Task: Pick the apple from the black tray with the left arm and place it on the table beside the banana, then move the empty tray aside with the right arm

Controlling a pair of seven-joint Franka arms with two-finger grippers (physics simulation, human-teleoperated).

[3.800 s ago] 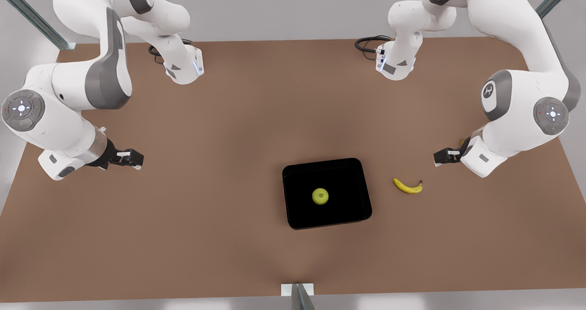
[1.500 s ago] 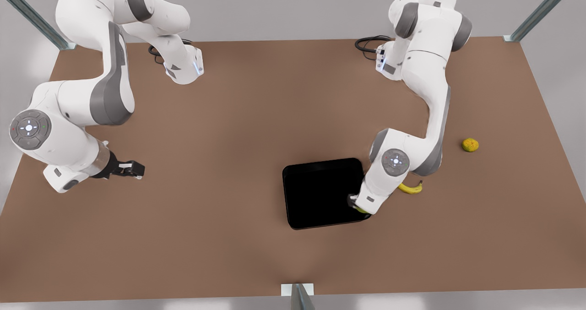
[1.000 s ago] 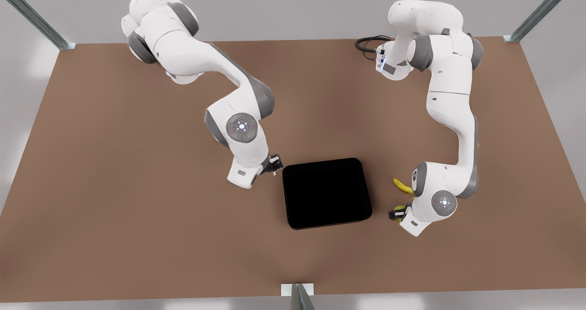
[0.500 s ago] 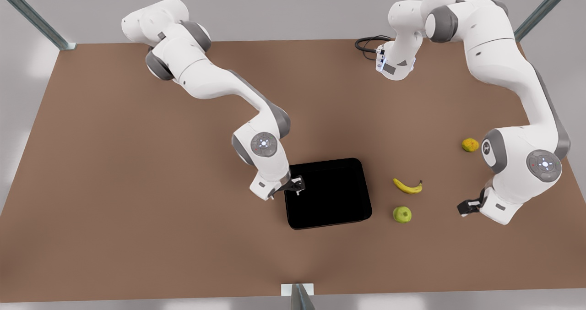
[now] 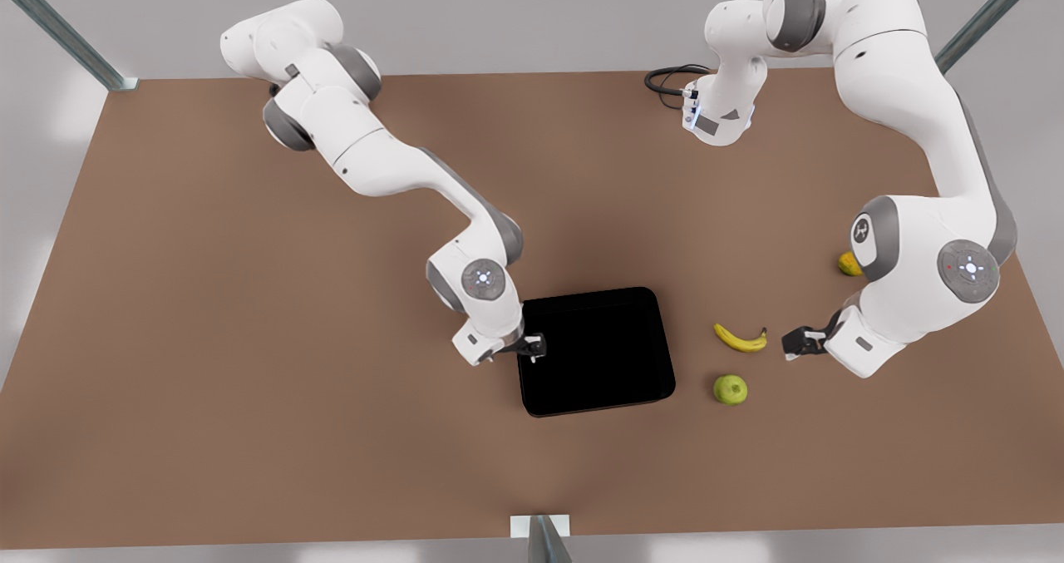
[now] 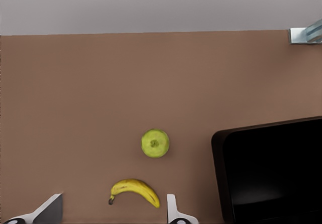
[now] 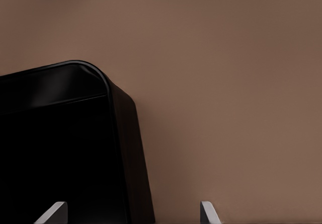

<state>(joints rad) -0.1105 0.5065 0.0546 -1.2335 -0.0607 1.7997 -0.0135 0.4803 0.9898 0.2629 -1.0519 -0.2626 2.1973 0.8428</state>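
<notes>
Fingers of our right gripper (image 5: 533,348) stand spread with nothing between them, straddling the wall of the matte black rectangular tray (image 5: 657,343) at the edge on the front view's left; in the right wrist view the two pale fingertips (image 7: 55,211) sit one inside and one outside that wall. Half a second ago this gripper hung slightly higher over the same edge. Our left gripper (image 5: 796,343) is likewise spread wide and holds nothing, its fingertips (image 6: 50,209) flanking the small curved yellow banana (image 5: 740,338) from above. It has pulled back toward the banana from where it hung earlier, and its arm now covers part of the orange-yellow mottled round fruit (image 5: 847,264). We see the small round yellow-green apple (image 5: 730,389) resting on the plain brown tabletop (image 5: 249,397), just beside the banana and near the tray, unmoved since then. The tray's black floor lies bare.
</notes>
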